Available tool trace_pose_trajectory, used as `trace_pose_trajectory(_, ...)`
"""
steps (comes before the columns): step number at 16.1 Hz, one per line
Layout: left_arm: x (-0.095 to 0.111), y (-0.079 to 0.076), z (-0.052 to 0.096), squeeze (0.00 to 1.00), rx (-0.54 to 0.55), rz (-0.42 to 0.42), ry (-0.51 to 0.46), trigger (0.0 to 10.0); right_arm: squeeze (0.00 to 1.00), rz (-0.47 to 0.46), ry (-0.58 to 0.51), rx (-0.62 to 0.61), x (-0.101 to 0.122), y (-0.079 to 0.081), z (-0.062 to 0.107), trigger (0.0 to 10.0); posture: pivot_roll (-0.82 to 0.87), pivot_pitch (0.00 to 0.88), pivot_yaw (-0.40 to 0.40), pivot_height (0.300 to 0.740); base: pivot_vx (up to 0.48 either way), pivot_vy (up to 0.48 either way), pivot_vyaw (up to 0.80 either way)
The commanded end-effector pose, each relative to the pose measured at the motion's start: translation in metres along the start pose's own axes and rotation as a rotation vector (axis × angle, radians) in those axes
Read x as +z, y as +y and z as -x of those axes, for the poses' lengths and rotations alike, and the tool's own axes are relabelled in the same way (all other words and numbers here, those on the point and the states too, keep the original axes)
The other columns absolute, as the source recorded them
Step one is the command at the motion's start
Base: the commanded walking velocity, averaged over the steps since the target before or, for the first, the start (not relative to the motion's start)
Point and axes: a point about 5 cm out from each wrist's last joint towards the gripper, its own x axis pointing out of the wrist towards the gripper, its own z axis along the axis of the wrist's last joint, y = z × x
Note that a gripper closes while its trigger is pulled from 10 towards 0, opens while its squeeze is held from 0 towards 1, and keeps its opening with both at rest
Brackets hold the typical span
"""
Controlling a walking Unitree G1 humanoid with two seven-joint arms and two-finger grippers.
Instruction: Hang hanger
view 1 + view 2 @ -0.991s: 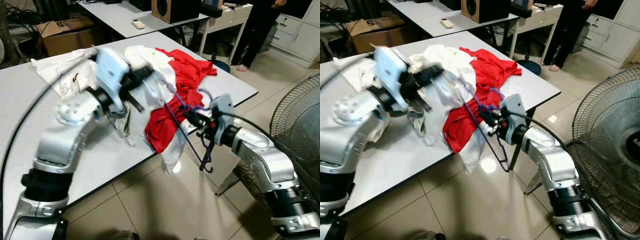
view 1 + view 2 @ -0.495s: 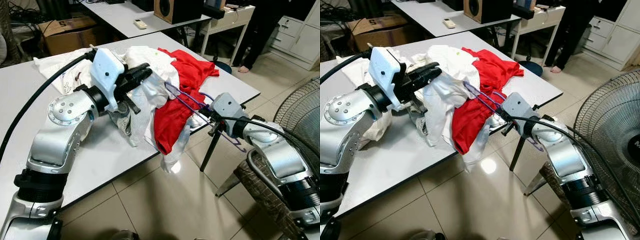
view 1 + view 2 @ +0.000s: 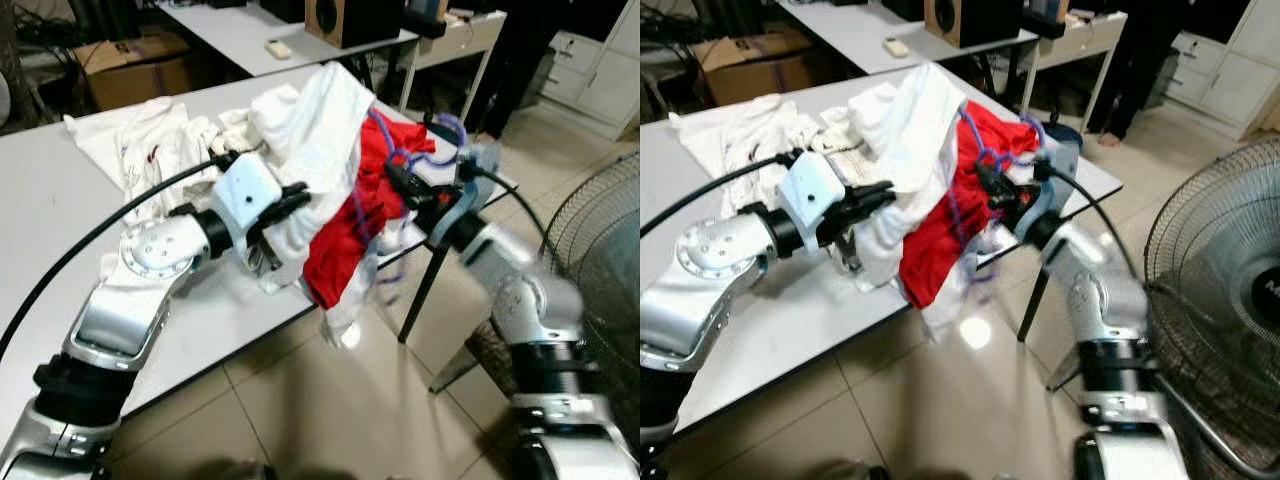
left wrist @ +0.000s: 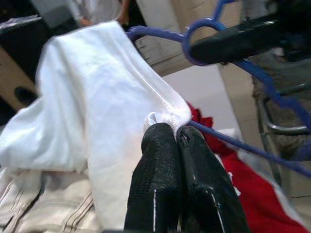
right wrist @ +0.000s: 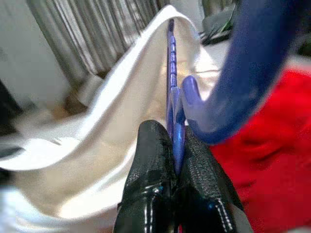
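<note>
A blue hanger [image 3: 383, 134] is up over the table's right end, with my right gripper [image 3: 397, 179] shut on its thin bar [image 5: 171, 73]. One end of the hanger is pushed inside a white garment [image 3: 315, 125], which stands up in a peak. My left gripper [image 3: 288, 203] is shut on a fold of that white garment [image 4: 112, 121], low on its left side. A red garment [image 3: 343, 243] hangs under the white one and droops over the table edge. The hanger's hook [image 5: 252, 73] is blurred.
More white clothes [image 3: 150, 140] lie spread on the grey table [image 3: 60, 220]. A large floor fan [image 3: 600, 250] stands at the right. A person [image 3: 515, 60] stands at the back right near white cabinets. A second table [image 3: 240, 30], a speaker and a cardboard box [image 3: 130, 65] are behind.
My right gripper has swung the hanger up and in over the table, lifting the white garment into a peak. My left gripper has dropped lower, still holding the cloth.
</note>
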Motion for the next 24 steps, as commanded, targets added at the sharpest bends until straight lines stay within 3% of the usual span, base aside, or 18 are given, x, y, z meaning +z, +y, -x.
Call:
trace_pose_trajectory(1, 0.003, -0.005, 0.001, 0.00, -0.009, -0.013, -0.020, 0.0, 0.00, -0.139, -0.019, 0.019, -0.004, 0.000, -0.002, 10.0, -0.07, 0.000, -0.023, 0.740, 0.000, 0.000, 0.00)
trace_pose_trajectory(4, -0.011, -0.027, 0.004, 0.00, -0.114, -0.086, 0.049, 0.0, 0.00, -0.530, -0.137, 0.040, -0.010, 0.006, -0.021, 10.0, -0.04, 0.000, -0.023, 0.740, 0.000, 0.000, 0.00)
trace_pose_trajectory(5, -0.013, -0.029, 0.006, 0.00, -0.124, -0.089, 0.054, 0.0, 0.00, -0.564, -0.157, 0.033, -0.008, 0.005, -0.023, 10.0, -0.04, 0.000, -0.023, 0.740, 0.000, 0.000, 0.00)
trace_pose_trajectory(7, -0.013, -0.035, 0.012, 0.00, -0.173, -0.067, 0.044, 0.0, 0.00, -0.726, -0.242, 0.000, -0.002, -0.002, -0.029, 10.0, -0.02, 0.000, -0.027, 0.740, 0.000, 0.000, 0.00)
trace_pose_trajectory(10, -0.016, -0.039, 0.018, 0.00, -0.205, -0.042, 0.067, 0.0, 0.00, -0.845, -0.282, -0.013, -0.003, -0.002, -0.038, 10.0, 0.00, 0.000, -0.030, 0.740, 0.000, 0.000, 0.00)
trace_pose_trajectory(12, -0.013, -0.042, 0.021, 0.00, -0.222, 0.051, 0.041, 0.0, 0.00, -0.889, -0.307, -0.033, -0.004, -0.002, -0.044, 10.0, 0.01, 0.000, -0.034, 0.740, 0.000, 0.000, 0.00)
trace_pose_trajectory(13, -0.013, -0.044, 0.022, 0.00, -0.233, 0.058, 0.038, 0.0, 0.00, -0.898, -0.311, -0.034, -0.004, -0.001, -0.045, 10.0, 0.01, 0.000, -0.035, 0.740, 0.000, 0.000, 0.00)
trace_pose_trajectory(24, -0.012, -0.044, 0.022, 0.00, -0.241, 0.060, 0.037, 0.0, 0.00, -0.907, -0.313, -0.034, -0.004, -0.001, -0.046, 10.0, 0.01, 0.000, -0.036, 0.740, 0.000, 0.000, 0.00)
